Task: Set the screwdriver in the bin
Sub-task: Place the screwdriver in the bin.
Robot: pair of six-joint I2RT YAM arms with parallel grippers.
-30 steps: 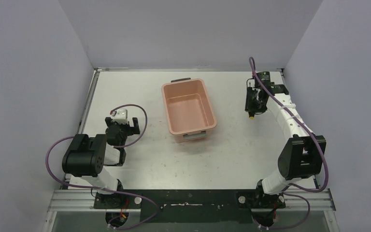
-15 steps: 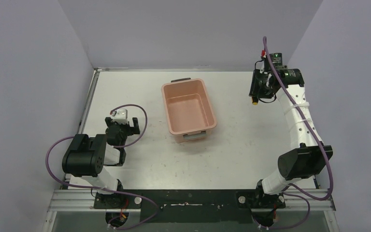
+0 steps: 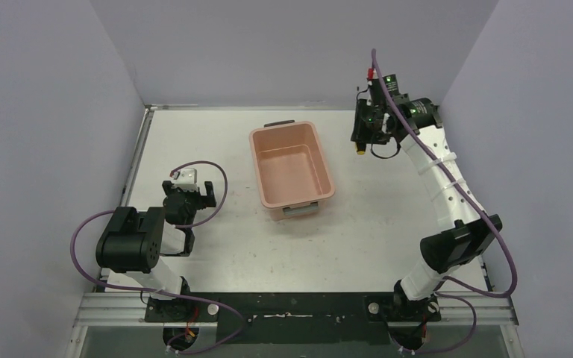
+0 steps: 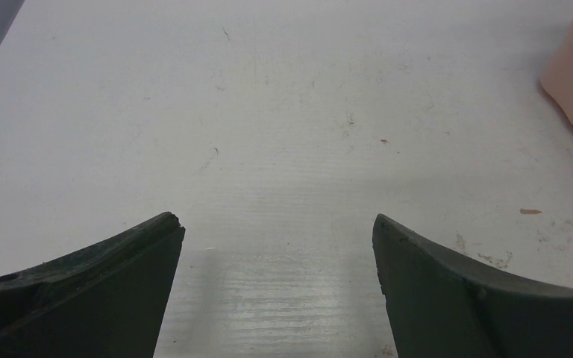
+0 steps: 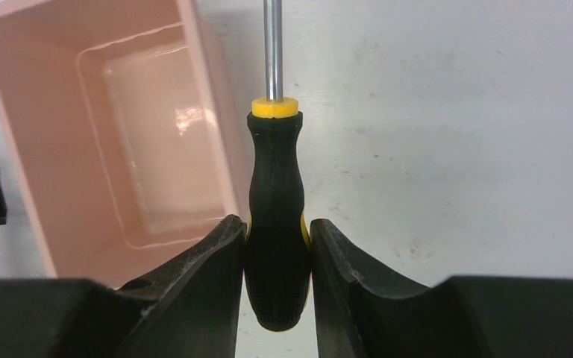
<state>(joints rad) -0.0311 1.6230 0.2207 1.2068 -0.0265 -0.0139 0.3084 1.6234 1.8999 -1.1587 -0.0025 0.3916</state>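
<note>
From where I stand, the carry is under way. The right gripper (image 5: 277, 221) is pinching the screwdriver (image 5: 274, 194) by the fat lower part of its black handle. Both fingers are pressed against it, and the silvery shaft points away from the wrist. In the overhead view that gripper (image 3: 365, 130) hangs up off the table (image 3: 388, 216), near the far right corner of the bin (image 3: 283, 129) and just outside it. The wrist camera agrees: the screwdriver lies alongside the bin's (image 5: 37, 149) rim with bare table under it, not over the pink hollow. The bin looks empty (only a glossy reflection on its floor).

The left gripper (image 4: 276, 231) has its fingers spread wide over bare table and holds nothing. It sits (image 3: 188, 195) well apart from the bin, on the near left.

As I judge it, the next move is a short sideways shift toward the bin, until the whole screwdriver is above the opening. Then the arm should lower a little and let the fingers part. Letting go here would drop it on the table, or on the rim.
</note>
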